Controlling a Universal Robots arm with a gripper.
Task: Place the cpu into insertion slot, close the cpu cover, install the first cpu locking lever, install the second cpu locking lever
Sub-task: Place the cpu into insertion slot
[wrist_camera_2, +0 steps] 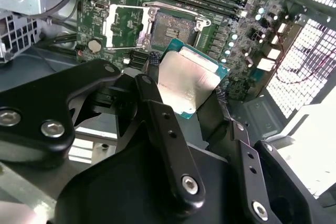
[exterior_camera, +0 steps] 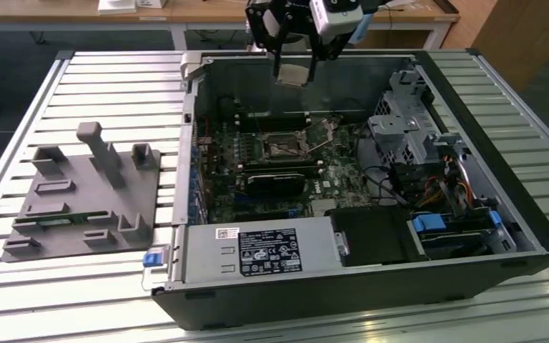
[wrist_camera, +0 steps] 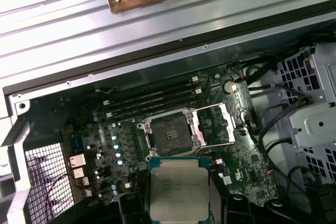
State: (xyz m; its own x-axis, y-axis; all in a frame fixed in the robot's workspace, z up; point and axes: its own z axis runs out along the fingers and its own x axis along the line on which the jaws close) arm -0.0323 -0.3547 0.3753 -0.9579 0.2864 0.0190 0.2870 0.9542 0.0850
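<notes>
Beneath the jaws, a slatted metal worktop (exterior_camera: 112, 78) carries an open computer case (exterior_camera: 351, 300) lying on its side, with a grey moulded fixture plate (exterior_camera: 74, 214) well apart from the jaws, toward the exterior view's left. Inside the case, the green motherboard (wrist_camera: 105, 129) lies under the jaws. Its insertion slot (wrist_camera: 170, 134) sits uncovered and bare below them, the cpu cover (wrist_camera: 230, 124) swung open just beside the slot. The jaws, narrowed onto two opposite edges, hold the cpu (wrist_camera: 178, 190) in the air, metal face showing, clear of the slot.
</notes>
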